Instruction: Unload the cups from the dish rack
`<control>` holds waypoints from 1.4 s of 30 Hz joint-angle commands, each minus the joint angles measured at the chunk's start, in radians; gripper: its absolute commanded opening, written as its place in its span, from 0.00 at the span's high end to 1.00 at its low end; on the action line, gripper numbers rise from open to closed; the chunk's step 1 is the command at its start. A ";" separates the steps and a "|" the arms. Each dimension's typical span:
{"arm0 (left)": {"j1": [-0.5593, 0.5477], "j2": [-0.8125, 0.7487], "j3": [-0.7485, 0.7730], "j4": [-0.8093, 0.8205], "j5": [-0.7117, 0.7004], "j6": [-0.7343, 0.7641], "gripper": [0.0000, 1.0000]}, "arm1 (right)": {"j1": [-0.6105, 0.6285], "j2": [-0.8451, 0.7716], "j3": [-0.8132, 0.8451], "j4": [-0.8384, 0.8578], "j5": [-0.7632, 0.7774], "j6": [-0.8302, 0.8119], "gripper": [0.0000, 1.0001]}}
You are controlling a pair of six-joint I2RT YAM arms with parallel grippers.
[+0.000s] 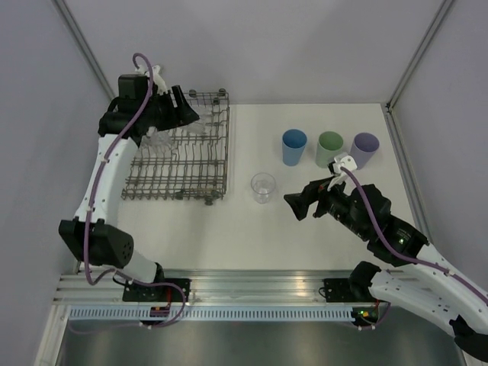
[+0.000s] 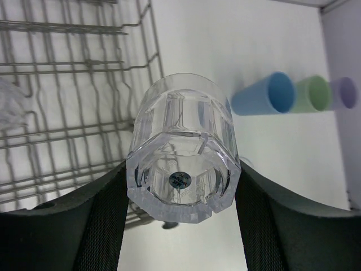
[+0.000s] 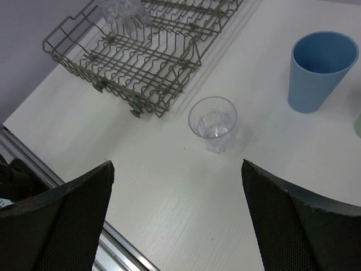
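Rack: I see it left on the table.
Left gripper: clamped on a clear cup over the rack.
Right gripper: jaws apart, empty.
Row at right: blue cup, green cup, purple cup, upright.
Second clear cup: upright, just right of the rack.

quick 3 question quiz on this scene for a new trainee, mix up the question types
1. True or false: the left gripper is shut on a clear cup.
2. Which coloured cup stands nearest the dish rack? A) blue cup B) green C) purple
3. Fill in: the right gripper holds nothing and its jaws are ___.

Key: 1 true; 2 A; 3 open.
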 commanded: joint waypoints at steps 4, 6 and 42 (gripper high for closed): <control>0.000 -0.344 -0.402 0.511 0.392 -0.308 0.98 | 0.003 -0.035 -0.033 0.193 -0.124 0.099 0.02; 0.000 -0.410 -0.491 0.606 0.466 -0.435 0.98 | 0.003 -0.030 -0.044 0.263 -0.197 0.134 0.02; -0.283 -0.699 -1.130 1.593 0.674 -1.160 0.98 | 0.003 0.171 0.055 0.653 -0.634 0.337 0.42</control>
